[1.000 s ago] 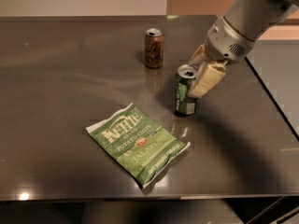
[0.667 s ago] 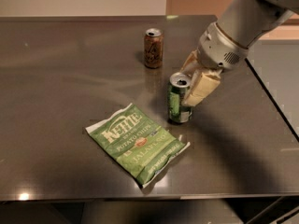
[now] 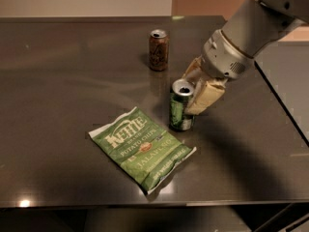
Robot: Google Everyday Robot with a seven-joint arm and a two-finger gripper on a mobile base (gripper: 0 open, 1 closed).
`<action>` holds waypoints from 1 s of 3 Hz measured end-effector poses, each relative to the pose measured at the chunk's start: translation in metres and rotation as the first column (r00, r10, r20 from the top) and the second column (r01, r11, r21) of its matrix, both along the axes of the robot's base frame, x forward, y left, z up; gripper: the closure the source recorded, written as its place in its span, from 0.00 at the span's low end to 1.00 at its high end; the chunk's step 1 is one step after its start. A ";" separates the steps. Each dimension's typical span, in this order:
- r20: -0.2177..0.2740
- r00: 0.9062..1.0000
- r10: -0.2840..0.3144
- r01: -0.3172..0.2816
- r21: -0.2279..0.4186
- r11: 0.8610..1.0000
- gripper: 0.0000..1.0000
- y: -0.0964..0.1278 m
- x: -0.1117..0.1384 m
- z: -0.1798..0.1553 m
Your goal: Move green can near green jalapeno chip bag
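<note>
The green can [image 3: 181, 106] stands upright on the dark table, just off the upper right edge of the green jalapeno chip bag [image 3: 141, 147], which lies flat near the table's front. My gripper [image 3: 195, 92] comes in from the upper right, and its cream fingers [image 3: 206, 95] are opening at the can's upper right side.
A brown can [image 3: 158, 50] stands upright toward the back of the dark table [image 3: 67, 81]. The table's right edge [image 3: 285, 110] runs diagonally behind my arm, and the front edge lies just below the bag.
My gripper has carried the green can leftward and toward the front, bringing it close to the chip bag's upper right edge. The bag and brown can have not moved.
</note>
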State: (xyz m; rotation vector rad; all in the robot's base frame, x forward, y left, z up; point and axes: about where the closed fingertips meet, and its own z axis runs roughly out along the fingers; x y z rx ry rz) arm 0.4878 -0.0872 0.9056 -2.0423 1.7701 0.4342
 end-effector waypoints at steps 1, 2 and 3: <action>0.004 1.000 0.000 0.000 0.000 1.000 0.13 0.002 0.000 0.001; 0.008 1.000 0.001 -0.001 0.000 1.000 0.00 0.003 0.000 0.002; 0.008 1.000 0.001 -0.001 0.000 1.000 0.00 0.003 0.000 0.002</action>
